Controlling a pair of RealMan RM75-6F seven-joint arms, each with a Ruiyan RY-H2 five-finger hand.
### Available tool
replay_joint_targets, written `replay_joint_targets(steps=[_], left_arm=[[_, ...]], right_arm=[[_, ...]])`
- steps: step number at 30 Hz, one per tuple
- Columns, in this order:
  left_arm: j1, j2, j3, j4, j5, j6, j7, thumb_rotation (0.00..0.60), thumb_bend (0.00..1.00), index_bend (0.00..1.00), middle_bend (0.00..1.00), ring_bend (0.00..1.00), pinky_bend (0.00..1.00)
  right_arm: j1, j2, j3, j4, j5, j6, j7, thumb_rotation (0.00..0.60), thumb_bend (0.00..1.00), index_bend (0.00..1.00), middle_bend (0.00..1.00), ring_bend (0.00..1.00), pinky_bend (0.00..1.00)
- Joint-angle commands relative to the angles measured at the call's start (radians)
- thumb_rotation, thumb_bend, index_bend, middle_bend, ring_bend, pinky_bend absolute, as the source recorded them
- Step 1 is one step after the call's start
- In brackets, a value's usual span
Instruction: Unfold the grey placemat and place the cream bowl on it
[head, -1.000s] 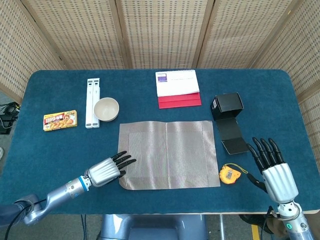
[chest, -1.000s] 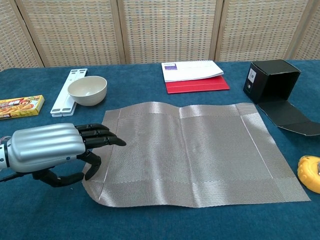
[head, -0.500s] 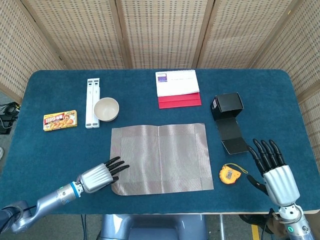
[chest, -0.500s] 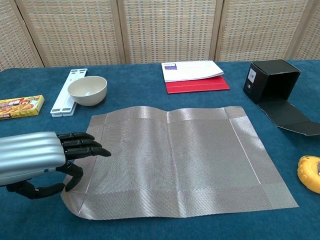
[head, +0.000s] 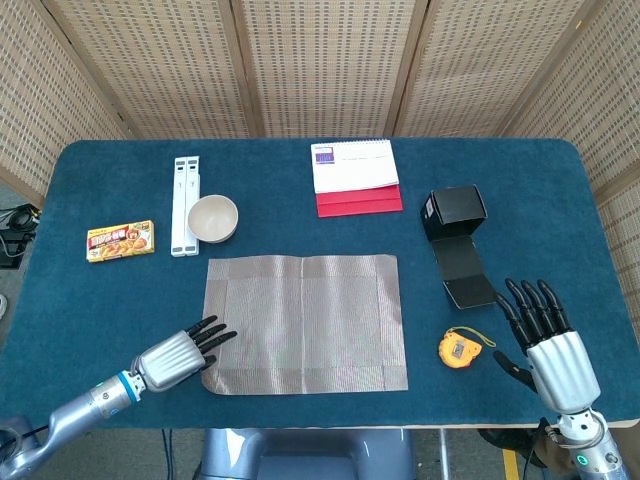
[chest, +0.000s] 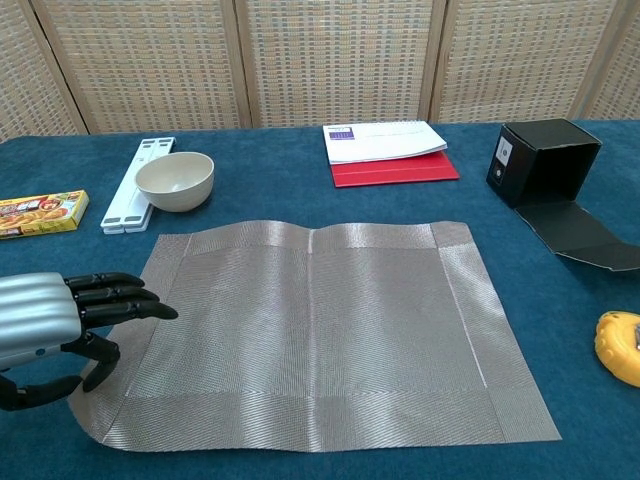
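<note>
On the table, left hand fingers pinch the flat grey placemat (long axis left-right).

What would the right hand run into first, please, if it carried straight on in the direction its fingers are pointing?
Most likely the open flap of the black box. The right hand points up the table, slightly leftward, with bare cloth between. The yellow tape measure lies left of that line.

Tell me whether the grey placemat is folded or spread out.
Spread out: the grey placemat lies as a single flat sheet, its border band visible on all sides.
</note>
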Motion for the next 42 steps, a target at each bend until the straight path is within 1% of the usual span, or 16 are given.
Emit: replay_joint_targets(steps=[1, 9, 29, 31, 32, 33, 34, 35, 36, 37, 38, 42], left_arm=[[0.011, 0.009, 0.004, 0.005, 0.003, 0.004, -0.004, 0.6, 0.57, 0.79, 0.0, 0.0, 0.0], [0.037, 0.025, 0.013, 0.009, 0.009, 0.007, -0.031, 0.6, 0.57, 0.79, 0.0, 0.0, 0.0], [0.055, 0.039, 0.0, 0.01, 0.023, -0.016, -0.046, 0.6, 0.57, 0.79, 0.0, 0.0, 0.0], [0.055, 0.04, 0.0, 0.012, 0.026, -0.018, -0.043, 0.6, 0.57, 0.78, 0.0, 0.0, 0.0], [0.055, 0.04, 0.0, 0.012, 0.028, -0.019, -0.043, 0.6, 0.57, 0.75, 0.0, 0.0, 0.0], [0.055, 0.041, 0.001, 0.012, 0.031, -0.019, -0.046, 0.6, 0.52, 0.67, 0.0, 0.0, 0.0], [0.055, 0.044, 0.001, 0.014, 0.034, -0.016, -0.053, 0.6, 0.4, 0.5, 0.0, 0.0, 0.0], [0.056, 0.044, 0.001, 0.016, 0.035, -0.011, -0.055, 0.6, 0.29, 0.35, 0.0, 0.0, 0.0], [0.058, 0.045, 0.002, 0.024, 0.043, 0.0, -0.06, 0.6, 0.11, 0.13, 0.0, 0.0, 0.0], [0.059, 0.047, 0.005, 0.029, 0.051, 0.01, -0.07, 0.6, 0.03, 0.03, 0.0, 0.0, 0.0], [0.06, 0.05, 0.006, 0.034, 0.059, 0.025, -0.085, 0.6, 0.0, 0.0, 0.0, 0.0, 0.0], [0.071, 0.061, -0.003, 0.054, 0.083, 0.116, -0.147, 0.6, 0.0, 0.0, 0.0, 0.0, 0.0]], right_arm=[[0.0, 0.0, 0.0, 0.0, -0.001, 0.0, -0.001, 0.6, 0.0, 0.0, 0.0, 0.0, 0.0], [-0.002, 0.001, 0.0, -0.003, -0.006, 0.003, -0.003, 0.6, 0.0, 0.0, 0.0, 0.0, 0.0], [-0.005, 0.004, 0.0, -0.01, -0.014, 0.005, -0.003, 0.6, 0.0, 0.0, 0.0, 0.0, 0.0], [-0.006, 0.005, 0.0, -0.01, -0.014, 0.006, -0.003, 0.6, 0.0, 0.0, 0.0, 0.0, 0.0], [-0.006, 0.005, 0.001, -0.011, -0.014, 0.006, -0.003, 0.6, 0.0, 0.0, 0.0, 0.0, 0.0], [-0.006, 0.005, 0.001, -0.011, -0.014, 0.006, -0.003, 0.6, 0.0, 0.0, 0.0, 0.0, 0.0], [-0.006, 0.006, 0.001, -0.012, -0.014, 0.007, -0.002, 0.6, 0.0, 0.0, 0.0, 0.0, 0.0], [-0.007, 0.006, 0.001, -0.012, -0.014, 0.007, -0.003, 0.6, 0.0, 0.0, 0.0, 0.0, 0.0], [-0.007, 0.006, 0.001, -0.012, -0.015, 0.008, -0.002, 0.6, 0.0, 0.0, 0.0, 0.0, 0.0], [-0.008, 0.007, 0.001, -0.012, -0.015, 0.009, -0.002, 0.6, 0.0, 0.0, 0.0, 0.0, 0.0], [-0.008, 0.007, 0.001, -0.012, -0.015, 0.009, -0.003, 0.6, 0.0, 0.0, 0.0, 0.0, 0.0], [-0.008, 0.007, 0.001, -0.013, -0.015, 0.009, -0.002, 0.6, 0.0, 0.0, 0.0, 0.0, 0.0]])
